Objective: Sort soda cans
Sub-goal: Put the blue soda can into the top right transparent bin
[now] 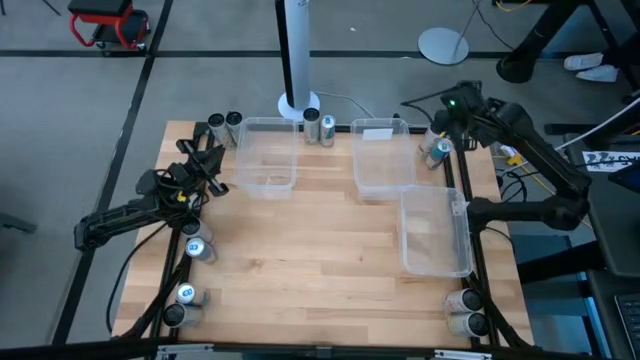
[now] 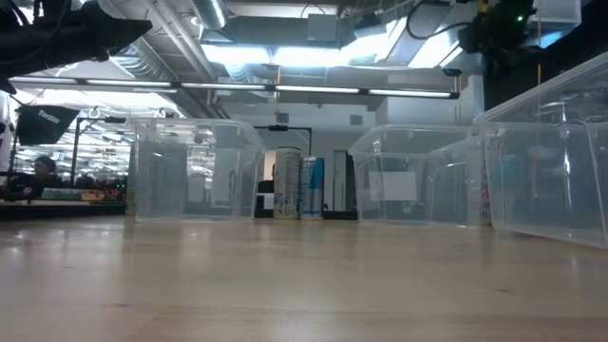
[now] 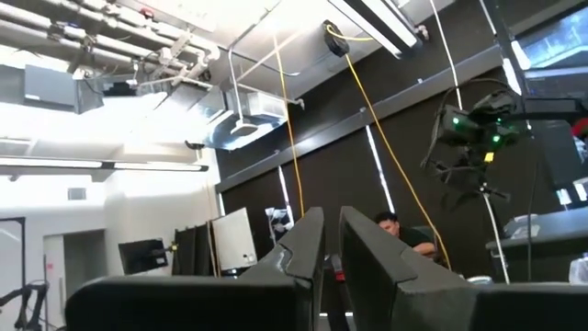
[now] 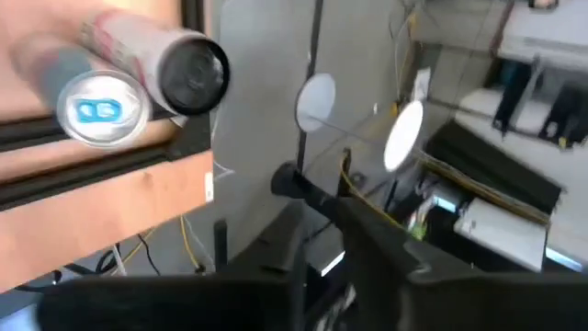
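Observation:
Soda cans stand upright in small groups along the table's edges. In the high view there is a dark pair (image 1: 224, 123) at the far left corner, a pair (image 1: 320, 127) between the far bins, and cans (image 1: 437, 150) at the far right corner. Two cans stand at the left edge, and pairs stand at the near left (image 1: 180, 304) and near right (image 1: 467, 312) corners. My left gripper (image 1: 210, 158) (image 3: 331, 234) hovers shut near the far left pair, tipped upward. My right gripper (image 1: 440, 122) (image 4: 326, 239) hangs slightly open above the far right cans (image 4: 101, 108), touching nothing.
Three clear plastic bins rest on the wooden table: far left (image 1: 267, 152), far right (image 1: 384, 157), and one along the right edge (image 1: 434, 232). A white pole base (image 1: 298, 100) sits at the far edge. The table's middle (image 1: 310, 250) is bare wood.

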